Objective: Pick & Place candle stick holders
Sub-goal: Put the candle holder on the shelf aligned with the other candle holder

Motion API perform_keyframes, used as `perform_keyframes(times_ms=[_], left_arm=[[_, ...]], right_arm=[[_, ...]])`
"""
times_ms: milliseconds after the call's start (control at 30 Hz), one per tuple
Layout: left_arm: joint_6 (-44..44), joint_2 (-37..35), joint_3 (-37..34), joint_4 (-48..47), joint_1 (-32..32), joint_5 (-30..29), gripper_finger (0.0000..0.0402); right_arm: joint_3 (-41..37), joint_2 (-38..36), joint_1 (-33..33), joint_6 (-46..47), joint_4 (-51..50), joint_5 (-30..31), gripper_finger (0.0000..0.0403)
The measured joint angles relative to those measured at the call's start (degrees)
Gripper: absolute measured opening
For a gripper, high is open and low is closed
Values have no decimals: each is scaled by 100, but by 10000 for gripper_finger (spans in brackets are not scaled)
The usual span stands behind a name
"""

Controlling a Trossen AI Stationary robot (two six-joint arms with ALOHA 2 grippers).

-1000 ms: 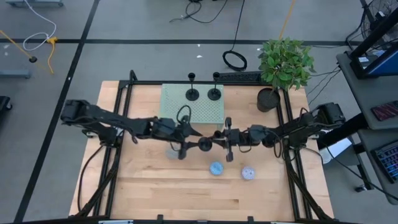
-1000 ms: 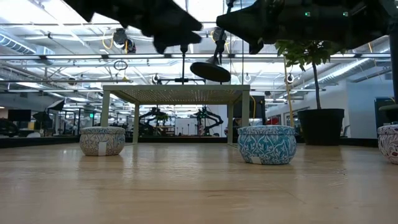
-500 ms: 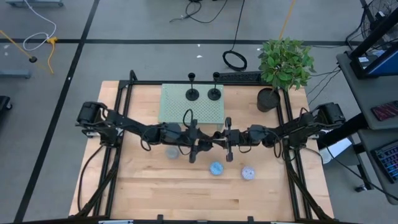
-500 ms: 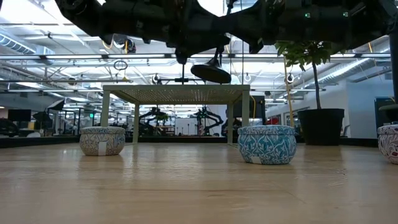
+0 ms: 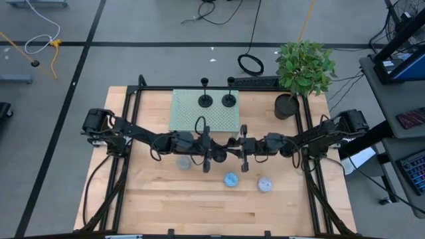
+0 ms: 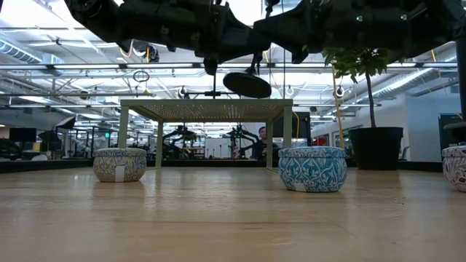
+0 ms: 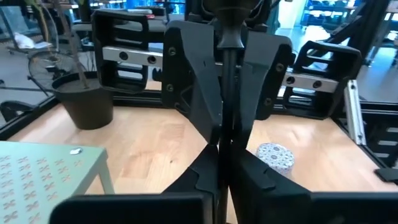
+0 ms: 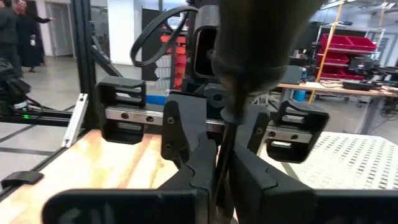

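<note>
— Start at the jaws; what do they have?

— The left gripper [image 5: 210, 157] and the right gripper [image 5: 240, 151] meet tip to tip above the middle of the table [image 5: 153, 199]; one candle stick holder [image 6: 247, 84] hangs between them, clear of the wood. In the left wrist view the thin stem [image 7: 227, 93] runs straight through both pairs of fingers; the left fingers [image 7: 202, 177] are pinched narrow on it, and the right arm's fingers close on the same stem from the opposite side.

— So both are clamped?

— That is my reading; neither pair shows a gap beyond the stem's width. The disc base sits on the left gripper's side, tilted.

— And further out from the jaws?

— Just beyond them stands the green stand [image 5: 189, 119]; two other candle stick holders [image 5: 206, 99] are upright on its far edge, side by side. Below and on the near side of the jaws lie three patterned tins [image 5: 230, 179]; the plant pot [image 5: 287, 106] is well apart, past the right arm.

— How far along, then?

— Two look placed, one is in the air mid-handover; I judge one gripper must release, then the other set it down.
</note>
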Motion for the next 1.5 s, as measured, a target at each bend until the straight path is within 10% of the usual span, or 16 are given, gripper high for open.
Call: perform_keyframes(times_ms=[433,933,1233,1500], left_arm=[[30,-532,-1,-945,-16,-50,14],[1015,-4131,-42,-4282,-233,-1740,14],[1255,-5154,-2014,-2439,788,-1983,14],[1354,-4799,-2628,-1212,2400,-505,14]], right_arm=[[-118,-52,57,-195,-111,704,184],[-245,-52,62,-256,-198,1030,231],[-245,-52,58,-255,-200,1027,231],[-245,-52,47,-261,-156,1025,231]])
